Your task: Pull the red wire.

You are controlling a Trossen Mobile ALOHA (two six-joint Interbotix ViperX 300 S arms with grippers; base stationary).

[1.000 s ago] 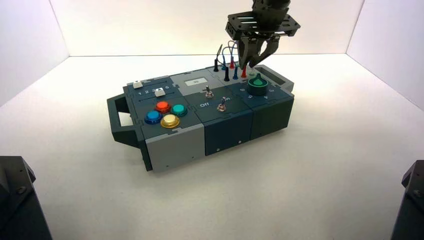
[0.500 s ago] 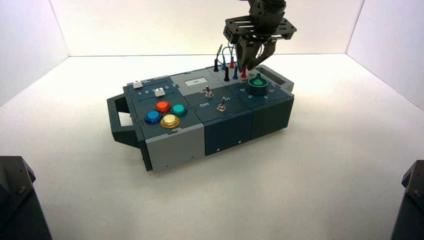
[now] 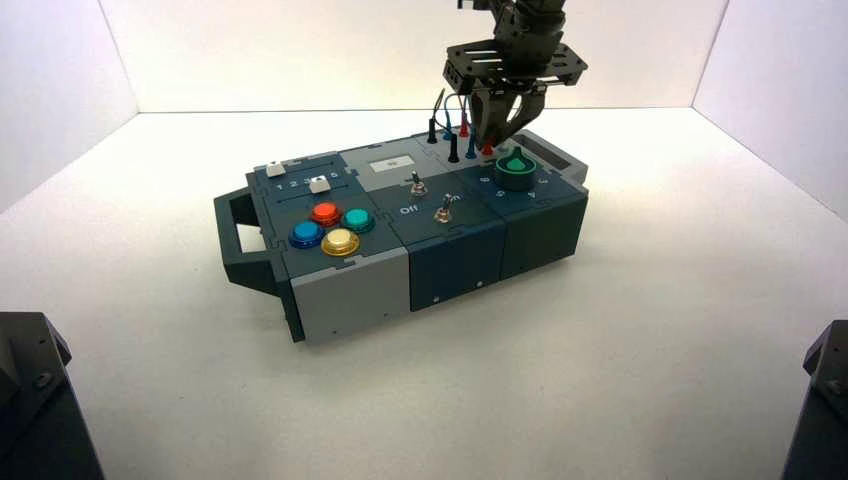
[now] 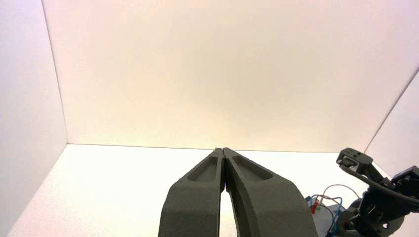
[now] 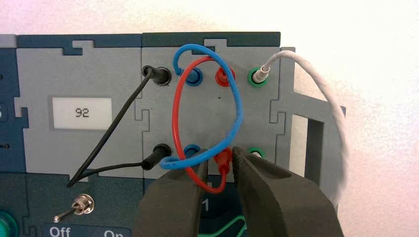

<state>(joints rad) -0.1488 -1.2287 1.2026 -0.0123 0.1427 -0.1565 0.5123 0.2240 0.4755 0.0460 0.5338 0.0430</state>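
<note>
Display [image 5: 82, 113] on the grey panel reads 92, plain in the right wrist view; and just to its right the wires arch up, with the right gripper [image 5: 217, 160] in among them, low over the near row of sockets; its jaws stand apart, one either side of the near plug of the red wire [image 5: 175, 111], nothing clamped!

That red wire loops on the display's right, running between the far and near red sockets, crossed by the blue wire [image 5: 238, 106]; the black wire [image 5: 113, 121] lies closer to the display, the white wire [image 5: 323, 84] farther out; nearer than the display, Off shows under a metal switch [image 5: 83, 204], its lever tipped towards that word, and a 1 peeks between the fingers.

Only the high view gives the four coloured buttons [image 3: 325, 226] and white sliders [image 3: 319, 184], left of the display, plus the whole green knob [image 3: 515, 168], nearer and to its right; only the left wrist view shows the left gripper's [image 4: 223, 149] fingers, pressed together, idle, well left of the display.
</note>
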